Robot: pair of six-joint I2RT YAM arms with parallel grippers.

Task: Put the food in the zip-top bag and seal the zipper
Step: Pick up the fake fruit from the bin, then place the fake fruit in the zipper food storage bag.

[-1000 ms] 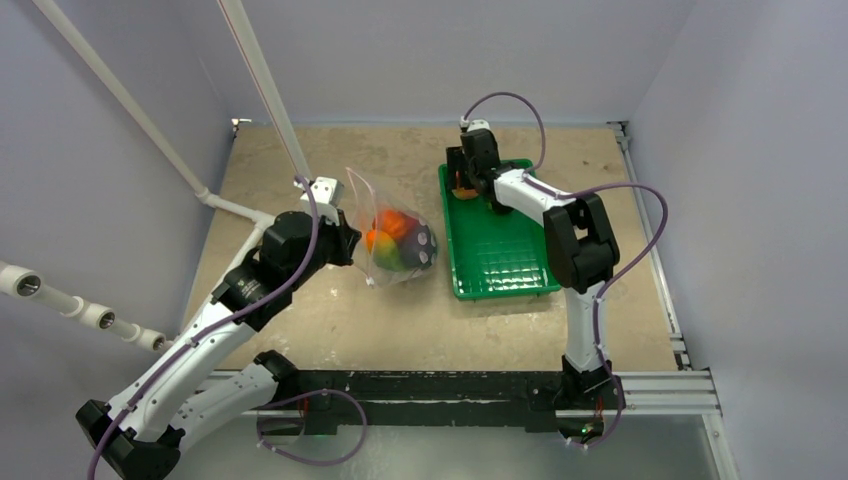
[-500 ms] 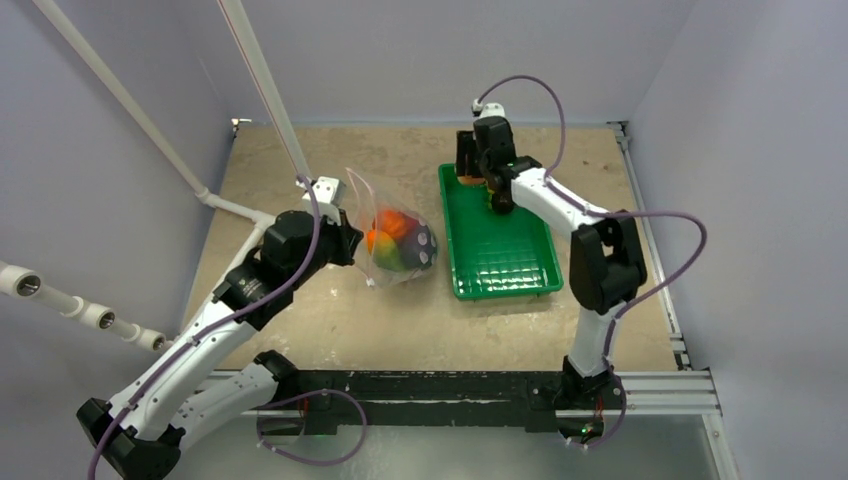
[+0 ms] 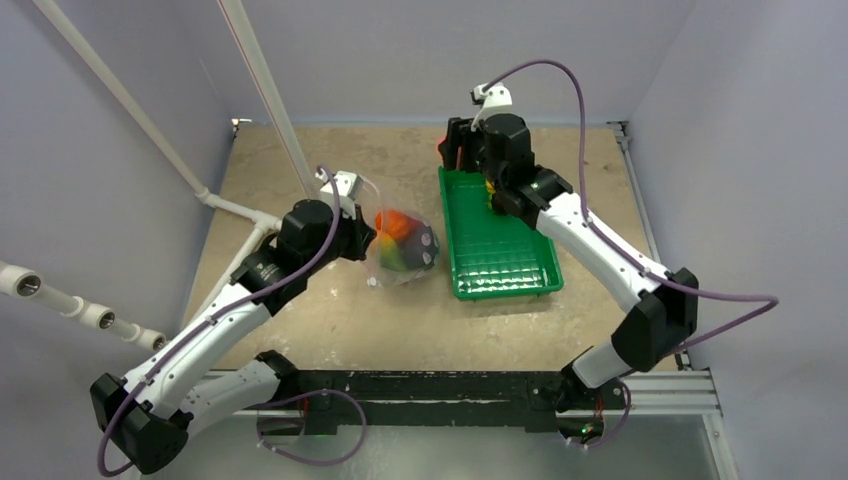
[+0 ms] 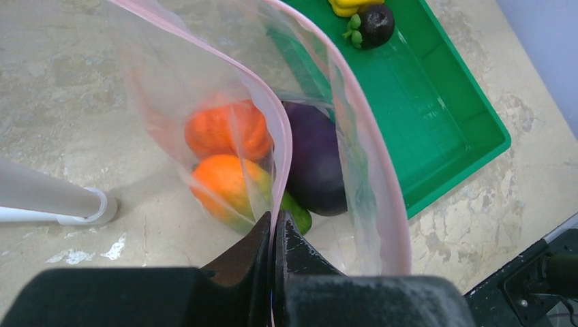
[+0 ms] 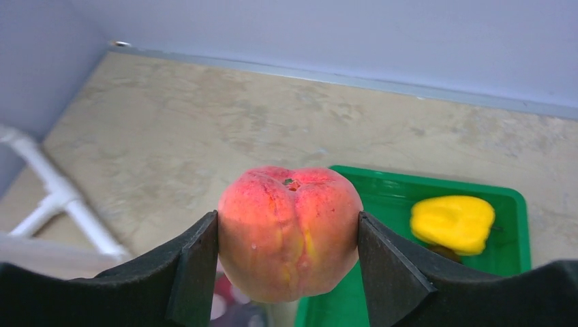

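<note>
Now that the right end effector (image 5: 290,266), gripping a pink toy peach (image 5: 290,218), has risen above the green ribbed plastic tray (image 3: 500,265), bagging follows; the left end effector (image 4: 275,235) pinches the clear crinkly plastic bag (image 4: 361,177) by its rim.

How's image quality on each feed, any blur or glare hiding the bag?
Left wrist: left gripper blurred up close, zip-top bag film hazes the food without harsh glare. Right wrist: peach sharp. Top external: even light, bag tiny.

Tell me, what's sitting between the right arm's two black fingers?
A pinkish-red toy peach, clamped in the right gripper; the right wrist view shows it.
</note>
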